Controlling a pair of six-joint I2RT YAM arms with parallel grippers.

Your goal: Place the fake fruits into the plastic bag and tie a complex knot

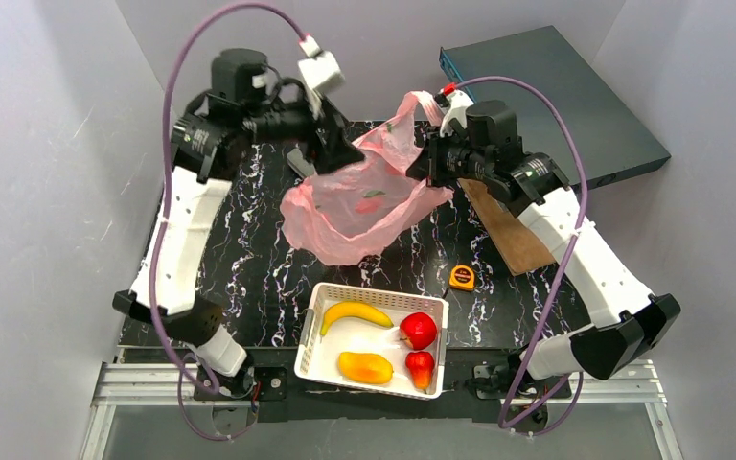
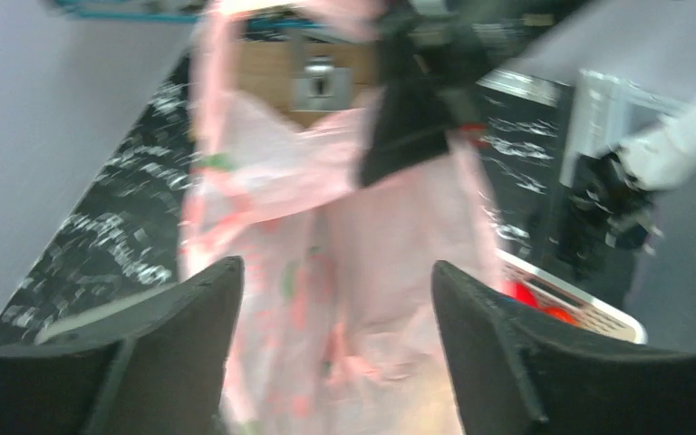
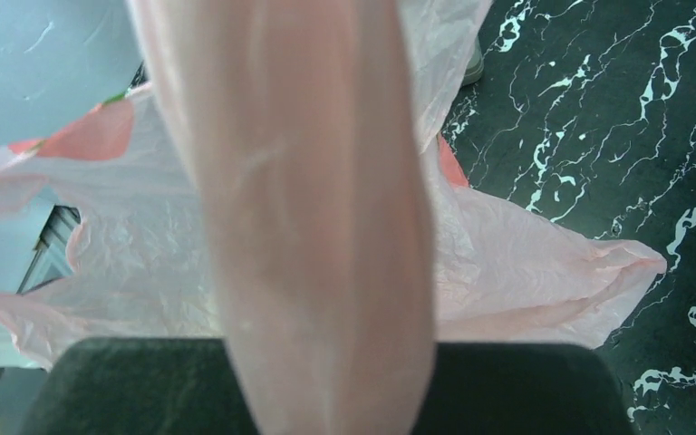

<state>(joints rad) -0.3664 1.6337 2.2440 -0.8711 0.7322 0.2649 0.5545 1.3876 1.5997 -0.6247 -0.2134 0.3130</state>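
Observation:
The pink plastic bag point(image 1: 359, 206) hangs crumpled over the black marble table, with no fruit visible in it. My right gripper point(image 1: 424, 161) is shut on one bag handle, and that strip point(image 3: 317, 227) runs up from its closed jaws point(image 3: 326, 353). My left gripper point(image 1: 329, 151) is open at the bag's left rim; its fingers point(image 2: 190, 317) stand wide apart, with loose bag film point(image 2: 326, 208) between them, ungripped. The fake fruits lie in a white basket point(image 1: 314, 321): banana point(image 1: 355, 312), mango point(image 1: 364, 367), apple point(image 1: 419, 330) and a small red pointed fruit point(image 1: 421, 366). No knot shows.
A small yellow-orange tape measure point(image 1: 461, 278) lies right of the bag. A wooden board point(image 1: 510, 235) sits under the right arm, and a dark flat box point(image 1: 556, 91) fills the back right corner. Grey walls close in on both sides.

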